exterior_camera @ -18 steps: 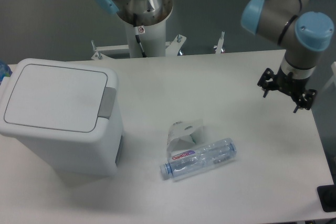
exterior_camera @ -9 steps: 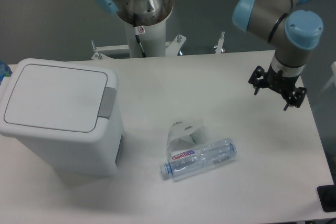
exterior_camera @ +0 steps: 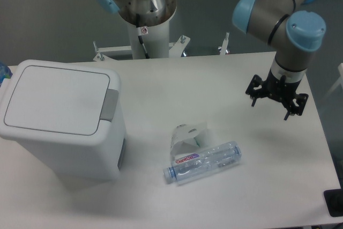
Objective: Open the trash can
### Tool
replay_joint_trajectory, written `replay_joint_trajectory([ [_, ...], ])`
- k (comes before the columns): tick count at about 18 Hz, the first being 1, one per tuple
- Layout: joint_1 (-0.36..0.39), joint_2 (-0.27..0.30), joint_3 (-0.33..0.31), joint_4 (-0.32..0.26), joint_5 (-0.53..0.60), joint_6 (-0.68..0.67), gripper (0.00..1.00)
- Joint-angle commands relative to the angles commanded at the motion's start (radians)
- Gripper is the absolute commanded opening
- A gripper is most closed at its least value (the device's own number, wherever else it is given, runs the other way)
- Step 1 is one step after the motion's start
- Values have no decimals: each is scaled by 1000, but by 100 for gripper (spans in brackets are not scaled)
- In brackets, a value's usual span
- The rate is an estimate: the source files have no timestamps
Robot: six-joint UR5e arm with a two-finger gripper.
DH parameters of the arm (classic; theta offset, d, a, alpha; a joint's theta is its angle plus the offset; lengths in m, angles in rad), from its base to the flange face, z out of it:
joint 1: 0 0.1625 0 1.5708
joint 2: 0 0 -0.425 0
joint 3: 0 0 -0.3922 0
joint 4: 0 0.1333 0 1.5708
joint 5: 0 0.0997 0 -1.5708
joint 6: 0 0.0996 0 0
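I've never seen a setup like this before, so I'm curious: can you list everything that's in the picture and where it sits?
trash can: one, white, left side of the table, lid shut, grey push tab on its right edge
bottle: one, clear plastic with a red and purple label, lying on its side near the middle front of the table
white bracket-like piece: one, white, just behind the bottle; what it is I cannot tell
table: one, white, holds all of these
robot base: one, grey metal with a light blue cap, behind the table
robot arm: one, grey with light blue joints, upper right
gripper: one, black, open, over the table's right side, holding nothing
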Motion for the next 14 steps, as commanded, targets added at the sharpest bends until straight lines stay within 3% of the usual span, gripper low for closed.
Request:
replay_joint_trajectory([
  [8,-14,6,60,-11,-150,-231,100],
  [14,-21,50,49,-11,-299,-293,100],
])
